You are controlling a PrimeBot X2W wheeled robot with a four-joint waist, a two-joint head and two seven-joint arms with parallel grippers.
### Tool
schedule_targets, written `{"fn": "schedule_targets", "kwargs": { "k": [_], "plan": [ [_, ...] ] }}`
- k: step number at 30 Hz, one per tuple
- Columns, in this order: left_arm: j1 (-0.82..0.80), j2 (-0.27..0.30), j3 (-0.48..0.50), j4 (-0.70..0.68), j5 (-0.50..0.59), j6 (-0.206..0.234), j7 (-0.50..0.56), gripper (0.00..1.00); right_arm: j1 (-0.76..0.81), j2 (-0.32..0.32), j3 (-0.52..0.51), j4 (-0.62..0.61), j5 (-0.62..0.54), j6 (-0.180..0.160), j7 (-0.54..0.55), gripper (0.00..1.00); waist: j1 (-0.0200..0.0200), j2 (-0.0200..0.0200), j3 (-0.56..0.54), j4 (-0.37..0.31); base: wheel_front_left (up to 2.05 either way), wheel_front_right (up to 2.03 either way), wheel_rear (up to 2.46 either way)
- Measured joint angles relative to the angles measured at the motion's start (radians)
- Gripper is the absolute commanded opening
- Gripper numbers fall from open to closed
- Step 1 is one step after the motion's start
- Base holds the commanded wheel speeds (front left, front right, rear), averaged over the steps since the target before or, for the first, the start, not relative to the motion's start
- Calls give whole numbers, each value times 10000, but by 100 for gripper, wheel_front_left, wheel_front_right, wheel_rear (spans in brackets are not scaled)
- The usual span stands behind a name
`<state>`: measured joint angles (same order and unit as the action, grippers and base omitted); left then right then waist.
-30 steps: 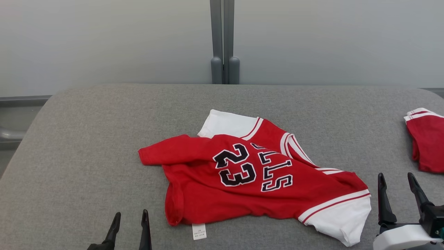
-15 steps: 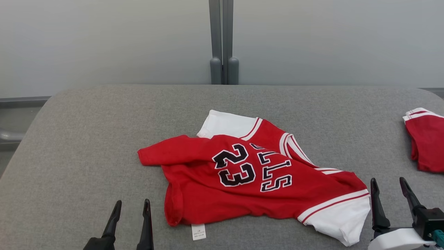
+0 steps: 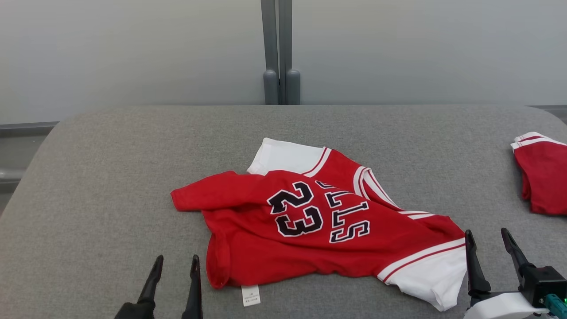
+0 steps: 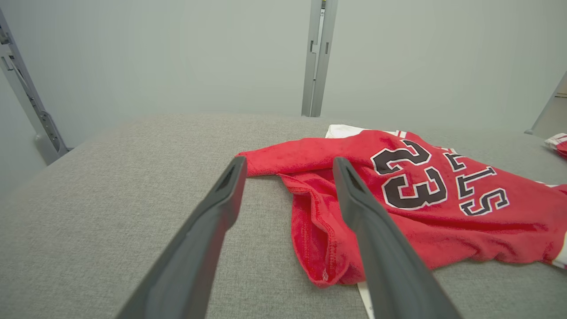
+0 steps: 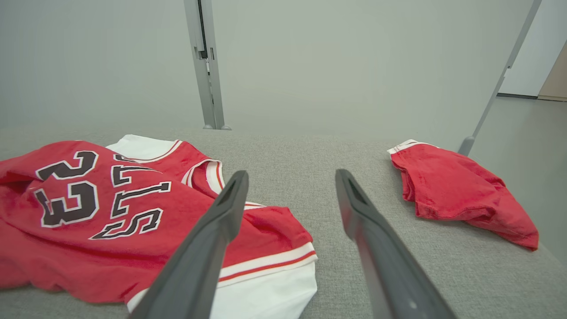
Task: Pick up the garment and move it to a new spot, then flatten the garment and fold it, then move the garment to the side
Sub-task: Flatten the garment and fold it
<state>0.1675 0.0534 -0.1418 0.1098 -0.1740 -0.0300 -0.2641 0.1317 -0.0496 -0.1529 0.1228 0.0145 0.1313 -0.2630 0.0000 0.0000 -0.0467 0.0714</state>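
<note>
The left end effector [image 3: 177,258], open and empty, points far, just left of the jersey's [image 3: 266,248] near hem; the right end effector [image 3: 486,232], likewise open, flanks its right sleeve.

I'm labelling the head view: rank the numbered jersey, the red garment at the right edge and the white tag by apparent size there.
Largest: numbered jersey, by far.
Next: red garment at the right edge; the frame cuts it off, but it ranks second either way.
Smallest: white tag.
</note>
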Motion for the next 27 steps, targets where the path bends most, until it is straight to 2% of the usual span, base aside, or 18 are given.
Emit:
{"fn": "schedule_targets", "kwargs": {
  "k": [3,6,7,8,10,14,15,18,20,21,24,27],
  "plan": [
    [-156,-4,-545,577,102,-349,29,100,-41,0,13,-29,10,0,2,100,0,0,125,-50,0,0,0],
    [-609,-13,-1231,1323,403,-560,537,100,-137,-2,157,-25,10,0,0,100,0,0,298,-130,0,0,0],
    [-761,-40,-1350,1522,420,-571,656,98,-168,0,201,-19,10,0,0,100,0,0,343,-169,0,0,0],
    [-937,-42,-1453,1764,441,-564,828,90,-201,0,274,-12,10,0,2,100,0,0,398,-232,0,0,0],
    [-1156,-35,-1551,2224,445,-437,1057,68,-254,4,332,6,27,0,0,100,0,0,523,-371,0,0,0],
    [-1340,-38,-1467,2953,430,4,1218,66,-338,0,222,27,123,0,2,100,0,0,747,-672,0,0,0],
    [-1406,-40,-1392,3076,422,130,1198,71,-338,-2,190,33,134,0,0,100,0,0,819,-739,0,0,0],
    [-1565,-17,-1104,3292,336,454,1005,74,-363,0,161,56,140,0,0,100,0,0,993,-929,0,0,0],
    [-1577,17,-959,3377,249,552,901,67,-375,0,115,56,167,0,0,100,0,0,1096,-1034,0,0,0],
    [-1576,27,-926,3402,217,571,892,57,-387,-4,90,54,174,0,0,100,0,0,1136,-1066,0,0,0],
    [-1556,104,-907,3521,88,569,861,44,-434,-2,56,48,174,0,0,100,0,0,1250,-1120,0,0,0],
    [-1550,155,-909,3620,52,560,775,39,-476,-2,46,52,174,0,0,100,0,0,1291,-1088,0,0,0]
  ]
}}
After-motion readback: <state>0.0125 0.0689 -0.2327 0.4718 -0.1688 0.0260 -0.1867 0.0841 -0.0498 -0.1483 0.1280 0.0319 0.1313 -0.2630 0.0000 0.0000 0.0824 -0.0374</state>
